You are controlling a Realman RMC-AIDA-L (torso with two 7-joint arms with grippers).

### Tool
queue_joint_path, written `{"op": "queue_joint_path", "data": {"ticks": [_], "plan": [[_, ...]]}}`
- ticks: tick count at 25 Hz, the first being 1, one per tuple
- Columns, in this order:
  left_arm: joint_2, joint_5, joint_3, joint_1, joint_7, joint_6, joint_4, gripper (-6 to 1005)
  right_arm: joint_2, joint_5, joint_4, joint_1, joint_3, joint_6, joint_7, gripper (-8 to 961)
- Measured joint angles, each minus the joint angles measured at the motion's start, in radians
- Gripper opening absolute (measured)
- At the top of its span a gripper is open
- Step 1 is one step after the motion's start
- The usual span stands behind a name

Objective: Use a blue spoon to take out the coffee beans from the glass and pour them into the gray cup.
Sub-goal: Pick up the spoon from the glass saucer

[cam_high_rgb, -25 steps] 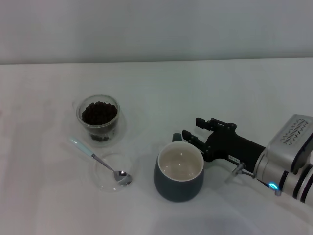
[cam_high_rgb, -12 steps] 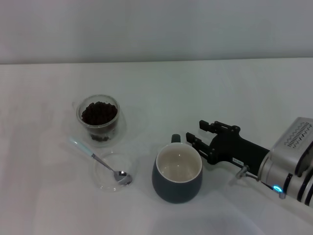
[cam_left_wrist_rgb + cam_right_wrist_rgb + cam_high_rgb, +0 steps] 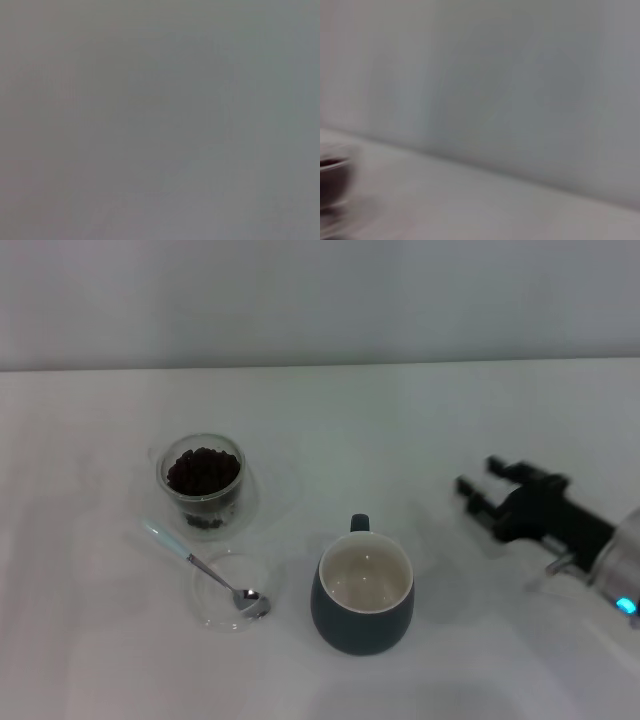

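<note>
The glass [image 3: 202, 483], full of dark coffee beans [image 3: 203, 470], stands at the left of the table. Just in front of it the blue spoon [image 3: 198, 562] lies with its pale handle on the table and its metal bowl in a flat clear dish [image 3: 230, 592]. The gray cup [image 3: 363, 597] stands empty at the centre front, handle toward the far side. My right gripper [image 3: 478, 483] is open and empty, well to the right of the cup. A dark blur at the right wrist view's edge is the glass [image 3: 332, 182]. The left gripper is out of view.
The white table [image 3: 400, 430] runs back to a pale wall. The left wrist view shows only flat grey.
My right gripper has pulled back to the right, away from the cup's handle. The cup has shifted slightly to the left and its handle now stands free.
</note>
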State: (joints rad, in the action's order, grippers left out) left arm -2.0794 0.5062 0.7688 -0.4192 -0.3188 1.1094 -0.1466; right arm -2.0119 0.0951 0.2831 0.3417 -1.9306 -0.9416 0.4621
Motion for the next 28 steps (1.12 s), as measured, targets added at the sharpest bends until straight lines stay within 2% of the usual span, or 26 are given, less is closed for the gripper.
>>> {"op": "queue_joint_path", "data": {"ticks": [6, 12, 15, 20, 28], "plan": [[-0.001, 0.008, 0.004, 0.032, -0.125, 0.086, 0.05, 829, 0.008, 0.003, -0.01, -0.01, 0.275, -0.01, -0.108, 530], [-0.001, 0.034, 0.089, 0.092, -0.377, 0.212, 0.072, 829, 0.047, 0.009, -0.003, 0.004, 0.433, -0.011, -0.165, 523], [-0.003, 0.034, 0.167, 0.117, -0.505, 0.264, 0.074, 829, 0.065, 0.009, -0.009, 0.02, 0.48, -0.011, -0.199, 523], [-0.004, 0.034, 0.268, 0.129, -0.718, 0.288, 0.095, 829, 0.081, 0.009, -0.009, 0.044, 0.512, -0.011, -0.258, 523], [0.0, 0.035, 0.365, 0.118, -1.005, 0.272, 0.155, 830, 0.078, 0.008, -0.01, 0.075, 0.514, 0.006, -0.343, 523]]}}
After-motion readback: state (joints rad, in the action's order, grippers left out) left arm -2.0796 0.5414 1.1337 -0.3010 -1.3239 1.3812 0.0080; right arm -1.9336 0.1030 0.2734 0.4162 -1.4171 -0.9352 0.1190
